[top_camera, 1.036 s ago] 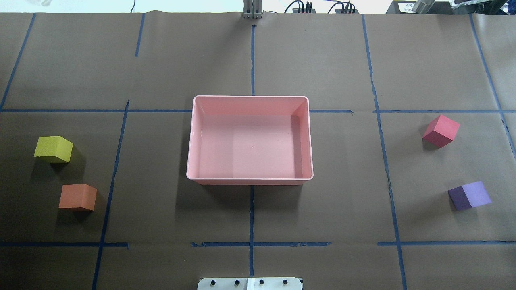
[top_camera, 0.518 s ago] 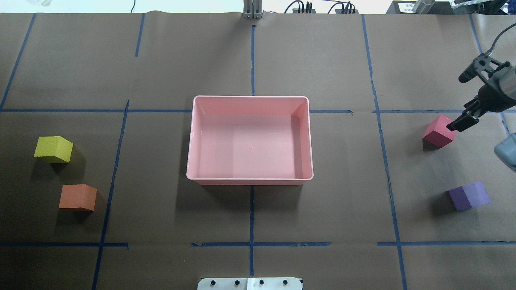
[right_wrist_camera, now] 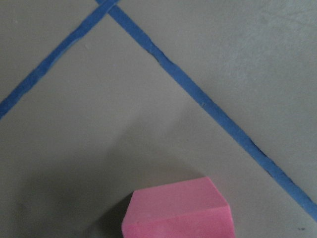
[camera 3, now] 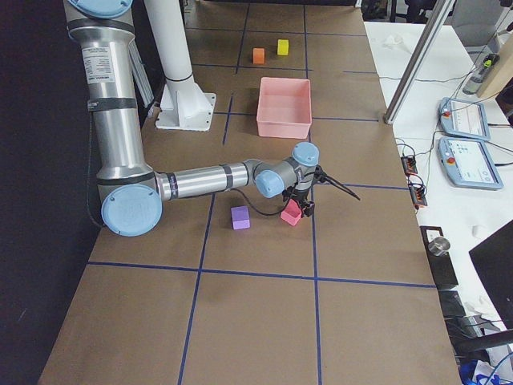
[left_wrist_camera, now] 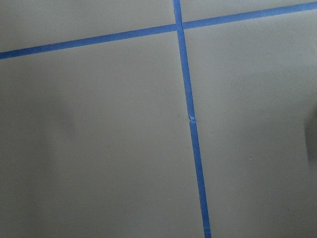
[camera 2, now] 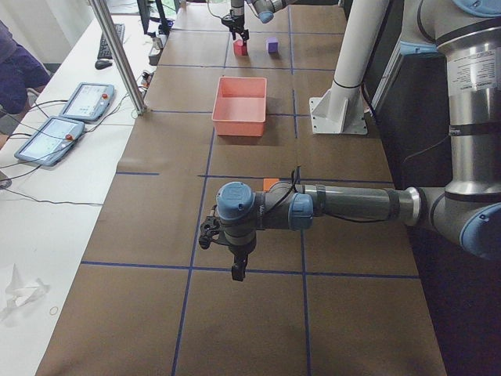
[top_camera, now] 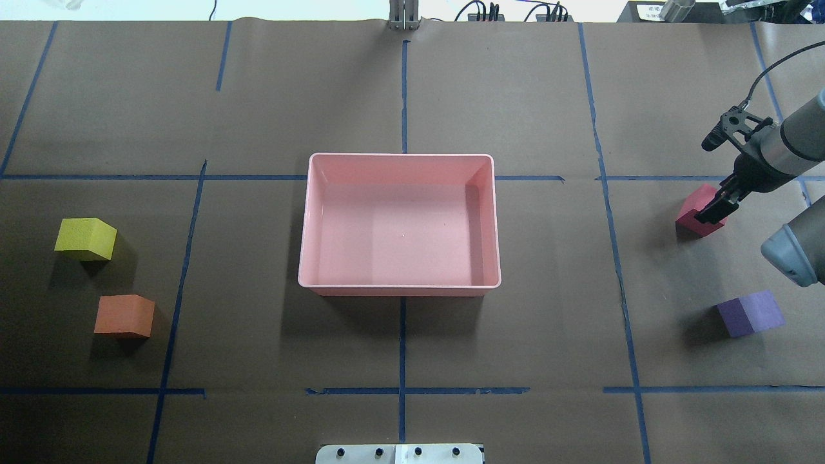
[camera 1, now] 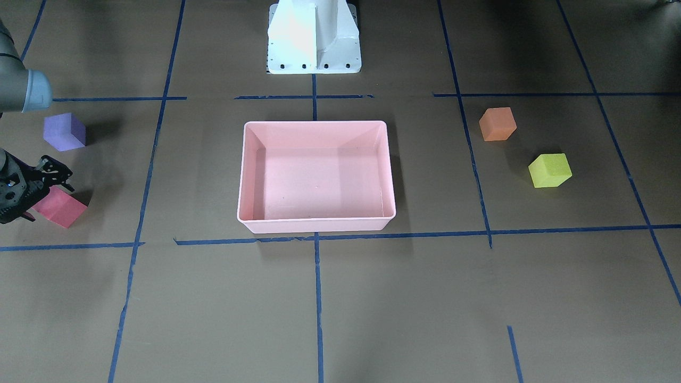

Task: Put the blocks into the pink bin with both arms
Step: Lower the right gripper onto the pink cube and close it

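Smooth, glossy pale-pink rectangular plastic bin [top_camera: 399, 155]; matt brown paper worktop [top_camera: 258, 96]; matt, foam-like yellow-green cube [top_camera: 85, 238].

right tool [top_camera: 714, 210] moved inward, now over red block [top_camera: 693, 216]

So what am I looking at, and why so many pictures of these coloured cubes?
One moment, seen by several cameras: from above, across the table, both table ends, and one on each wrist. Two robot arms work here. An empty pink bin sits mid-table. Four foam blocks lie outside it: orange and yellow-green on one side, purple and red on the other. The right gripper is right at the red block; it is open, not gripping it. The left gripper hangs over plain table paper.
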`<state>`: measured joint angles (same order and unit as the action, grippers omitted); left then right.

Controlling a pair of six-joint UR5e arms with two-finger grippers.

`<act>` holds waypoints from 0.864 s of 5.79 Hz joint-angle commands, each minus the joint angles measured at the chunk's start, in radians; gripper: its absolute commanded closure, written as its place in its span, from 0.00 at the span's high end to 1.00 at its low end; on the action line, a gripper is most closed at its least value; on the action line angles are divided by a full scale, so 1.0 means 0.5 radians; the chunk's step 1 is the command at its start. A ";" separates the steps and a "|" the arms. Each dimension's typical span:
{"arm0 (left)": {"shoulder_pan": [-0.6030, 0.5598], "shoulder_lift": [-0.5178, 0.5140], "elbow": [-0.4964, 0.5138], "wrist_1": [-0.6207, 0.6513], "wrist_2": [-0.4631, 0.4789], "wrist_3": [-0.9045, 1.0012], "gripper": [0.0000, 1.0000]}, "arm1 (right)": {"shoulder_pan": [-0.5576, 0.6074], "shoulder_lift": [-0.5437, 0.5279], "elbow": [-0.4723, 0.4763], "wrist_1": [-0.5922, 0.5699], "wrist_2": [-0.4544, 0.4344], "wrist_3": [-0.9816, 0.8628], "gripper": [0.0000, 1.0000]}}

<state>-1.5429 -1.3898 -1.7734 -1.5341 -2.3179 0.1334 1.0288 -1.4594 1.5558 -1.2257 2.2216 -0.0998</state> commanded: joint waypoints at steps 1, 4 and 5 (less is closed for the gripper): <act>-0.001 0.000 0.000 -0.003 0.000 0.000 1.00 | -0.100 0.041 -0.114 0.000 -0.010 -0.012 0.87; 0.002 0.000 0.000 -0.003 0.000 0.000 1.00 | -0.055 0.066 0.051 -0.034 0.060 0.116 0.33; 0.002 0.000 0.000 -0.003 0.000 0.000 1.00 | -0.045 0.151 0.146 -0.037 0.124 0.454 0.34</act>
<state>-1.5417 -1.3898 -1.7733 -1.5355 -2.3178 0.1335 0.9996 -1.4148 1.5836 -1.2411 2.2558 -0.0028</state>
